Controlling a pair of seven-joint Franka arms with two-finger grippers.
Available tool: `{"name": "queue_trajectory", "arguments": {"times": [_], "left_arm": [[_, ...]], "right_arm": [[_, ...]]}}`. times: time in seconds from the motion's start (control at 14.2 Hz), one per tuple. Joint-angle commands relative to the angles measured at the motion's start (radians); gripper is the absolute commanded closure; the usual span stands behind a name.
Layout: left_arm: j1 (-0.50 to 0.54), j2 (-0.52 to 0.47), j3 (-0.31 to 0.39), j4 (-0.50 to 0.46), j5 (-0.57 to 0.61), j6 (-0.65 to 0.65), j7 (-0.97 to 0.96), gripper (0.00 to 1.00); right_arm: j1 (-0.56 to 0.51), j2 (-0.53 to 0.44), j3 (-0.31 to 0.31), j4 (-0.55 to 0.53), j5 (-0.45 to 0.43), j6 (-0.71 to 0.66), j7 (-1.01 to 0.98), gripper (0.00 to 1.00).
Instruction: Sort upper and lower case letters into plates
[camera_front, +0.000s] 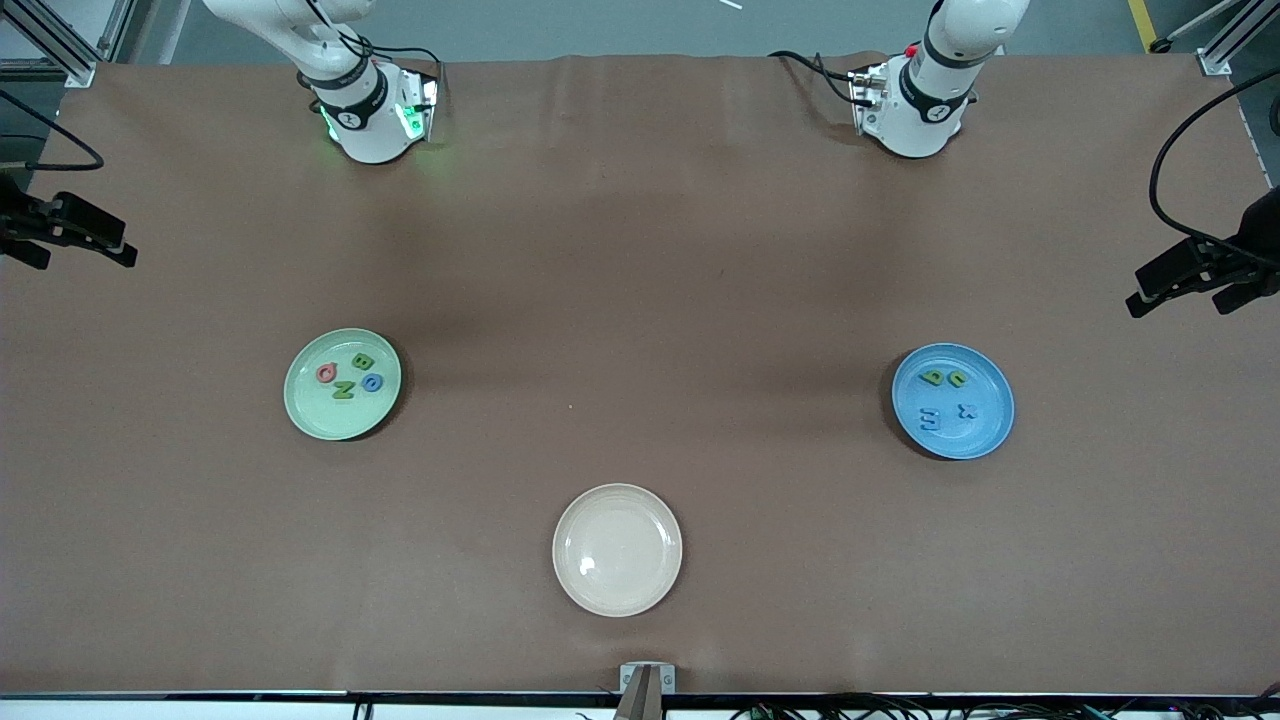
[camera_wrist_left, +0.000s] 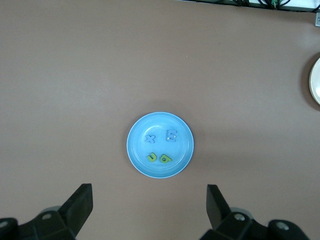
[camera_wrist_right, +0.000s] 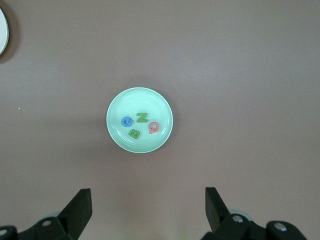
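Observation:
The mint green plate (camera_front: 305, 405) lies toward the right arm's end and holds the pink-red Q (camera_front: 326, 374), green B (camera_front: 363, 362), green N (camera_front: 343, 390) and blue G (camera_front: 372, 383). The blue plate (camera_front: 990, 430) lies toward the left arm's end and holds two green letters (camera_front: 934, 378), the blue x (camera_front: 966, 409) and the blue E (camera_front: 931, 420). My left gripper (camera_wrist_left: 149, 195) is open and empty, high over the table beside the blue plate (camera_wrist_left: 137, 155). My right gripper (camera_wrist_right: 148, 196) is open and empty, high beside the mint plate (camera_wrist_right: 120, 107). Both grippers show in the front view.
An empty cream-beige plate (camera_front: 617, 549) lies between the two plates, nearer the front camera. My black grippers stick in at both table ends (camera_front: 70, 230) (camera_front: 1200, 265). Brown cloth covers the table.

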Motion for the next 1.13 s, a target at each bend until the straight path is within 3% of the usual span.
{"name": "queue_trajectory", "arguments": {"times": [0.0,0.35,0.49,0.56,0.77,0.84,0.99,1.06], "left_arm": [[0.008,-0.013,-0.002,0.011,-0.013,-0.022,0.007,0.00],[0.000,-0.010,0.006,0.013,-0.015,-0.022,0.007,0.00],[-0.068,-0.010,0.068,0.013,-0.015,-0.022,0.007,0.00],[-0.168,-0.011,0.166,0.013,-0.015,-0.022,0.007,0.00],[-0.578,-0.016,0.567,0.013,-0.016,-0.025,0.007,0.00],[-0.678,-0.018,0.670,0.013,-0.019,-0.033,0.007,0.00],[-0.835,-0.018,0.830,0.013,-0.022,-0.041,0.008,0.00],[-0.886,-0.018,0.878,0.013,-0.024,-0.041,0.008,0.00]], "right_arm": [[-0.010,-0.036,0.003,-0.038,-0.005,0.015,-0.013,0.00],[-0.010,-0.036,0.001,-0.038,-0.005,0.015,-0.013,0.00],[-0.010,-0.036,0.001,-0.038,-0.005,0.015,-0.013,0.00],[-0.010,-0.036,0.000,-0.038,-0.005,0.015,-0.013,0.00],[-0.010,-0.035,0.000,-0.038,-0.005,0.015,-0.013,0.00],[-0.010,-0.035,0.000,-0.038,-0.005,0.015,-0.013,0.00],[-0.010,-0.035,0.000,-0.038,-0.005,0.015,-0.013,0.00],[-0.010,-0.035,0.000,-0.038,-0.005,0.015,-0.013,0.00]]}}
